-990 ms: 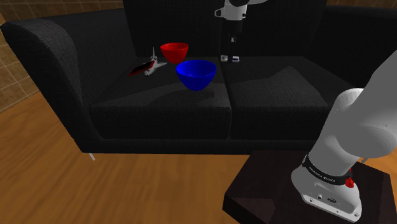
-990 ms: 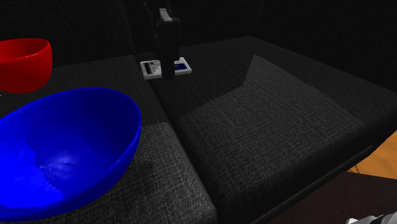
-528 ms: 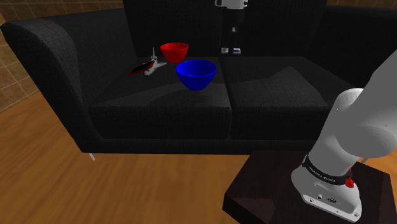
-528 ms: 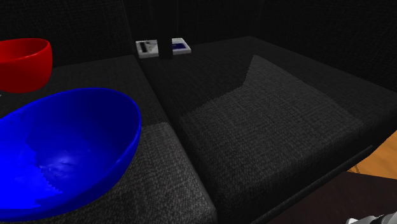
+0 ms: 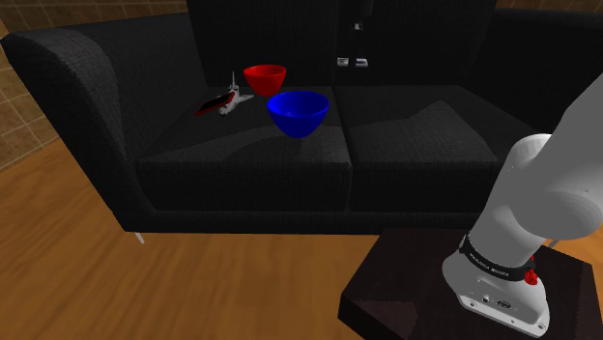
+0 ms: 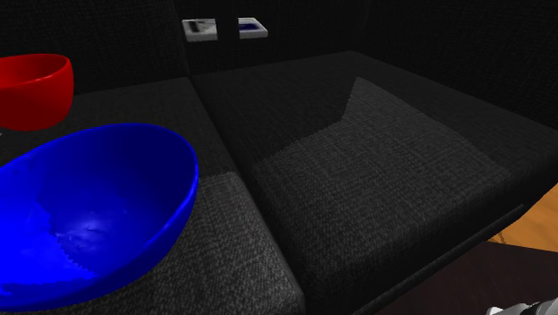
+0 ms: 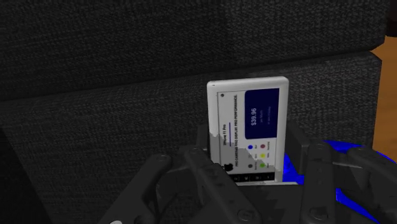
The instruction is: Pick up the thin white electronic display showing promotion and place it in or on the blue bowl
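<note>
The thin white display [image 7: 248, 127], with a dark blue panel and small print, is clasped flat between my gripper's black fingers [image 7: 205, 167]. In the shoulder view the display [image 5: 352, 62] hangs in front of the sofa's backrest, well above the seat, with my gripper [image 5: 353, 60] shut on it. In the second exterior view its two white ends [image 6: 200, 29] show on either side of the dark gripper [image 6: 226, 30]. The blue bowl [image 5: 299, 111] stands upright on the left seat cushion, below the display and toward the shoulder view's left; it is large in the second exterior view [image 6: 89, 206].
A red bowl [image 5: 265, 77] stands just behind the blue one. A white and red toy [image 5: 224, 101] lies to their left. All rest on a black sofa [image 5: 406, 145] with a high backrest. My stand [image 5: 406, 290] is at the lower right, on a wood floor.
The gripper has risen with the display in it, from just above the seat cushion to high in front of the backrest. The bowls have not moved.
</note>
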